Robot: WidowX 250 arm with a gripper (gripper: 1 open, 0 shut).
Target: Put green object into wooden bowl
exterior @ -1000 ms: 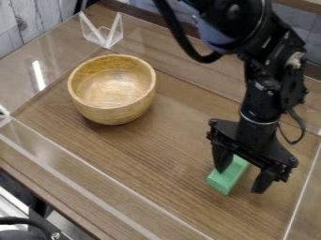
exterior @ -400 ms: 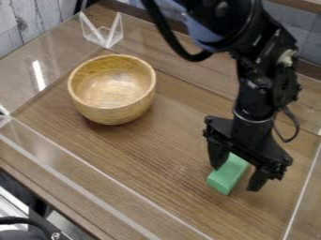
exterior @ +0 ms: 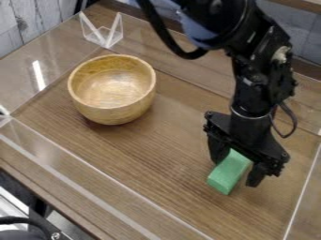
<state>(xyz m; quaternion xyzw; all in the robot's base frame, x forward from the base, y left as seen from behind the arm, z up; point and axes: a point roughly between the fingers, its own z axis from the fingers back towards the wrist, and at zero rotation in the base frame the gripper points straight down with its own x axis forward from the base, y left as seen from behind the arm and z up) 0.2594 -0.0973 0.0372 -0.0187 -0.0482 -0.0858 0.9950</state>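
Camera view shows my claw has barely shifted over the last second: it stays low over the green block at the near right of the surface, with only a slight twist of the wrist, so that the block now sits more squarely between the two dark fingers. I read that as final alignment before the grasp; the pick has not happened yet. The jaws stand wide, straddling the block, one finger on each side of it. I cannot tell whether either one touches it. The block rests on the wood and nothing is held. The wooden bowl sits empty, well apart at the far left, so the carry across is all ahead of me.
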